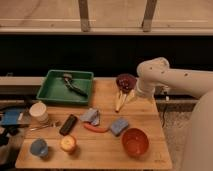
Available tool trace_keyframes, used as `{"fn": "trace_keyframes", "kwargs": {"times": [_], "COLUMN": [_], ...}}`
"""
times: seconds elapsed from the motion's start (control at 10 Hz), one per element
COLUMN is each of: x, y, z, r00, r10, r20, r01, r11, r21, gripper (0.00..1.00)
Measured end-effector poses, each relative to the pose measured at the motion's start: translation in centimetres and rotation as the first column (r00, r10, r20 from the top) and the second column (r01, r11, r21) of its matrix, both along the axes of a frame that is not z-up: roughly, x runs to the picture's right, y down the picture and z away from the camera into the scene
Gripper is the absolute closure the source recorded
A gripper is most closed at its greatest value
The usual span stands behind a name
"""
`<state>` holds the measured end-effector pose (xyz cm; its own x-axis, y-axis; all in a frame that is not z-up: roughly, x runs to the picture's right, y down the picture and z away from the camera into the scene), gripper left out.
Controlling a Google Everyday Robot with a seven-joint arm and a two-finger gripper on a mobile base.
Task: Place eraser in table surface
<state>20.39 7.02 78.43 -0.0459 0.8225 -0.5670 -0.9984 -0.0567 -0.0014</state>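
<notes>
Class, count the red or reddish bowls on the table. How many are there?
2. A dark red bowl sits at the far edge of the table surface, next to the hand; an orange-red bowl sits near the front right corner. None looks hidden.

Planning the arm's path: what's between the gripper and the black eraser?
In the camera view, a crumpled blue-grey cloth lies on the table surface between the gripper, beside the dark red bowl, and the eraser.
</notes>
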Motion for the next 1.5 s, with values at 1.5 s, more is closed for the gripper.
{"fn": "trace_keyframes", "kwargs": {"times": [1.5], "x": [-23.8], "y": [-2.1], "z": [-0.2], "r00": [0.944], "r10": [-0.222], "r20": [0.244], "r01": [0.223], "r11": [0.9746], "r21": [0.026], "gripper": [0.20]}}
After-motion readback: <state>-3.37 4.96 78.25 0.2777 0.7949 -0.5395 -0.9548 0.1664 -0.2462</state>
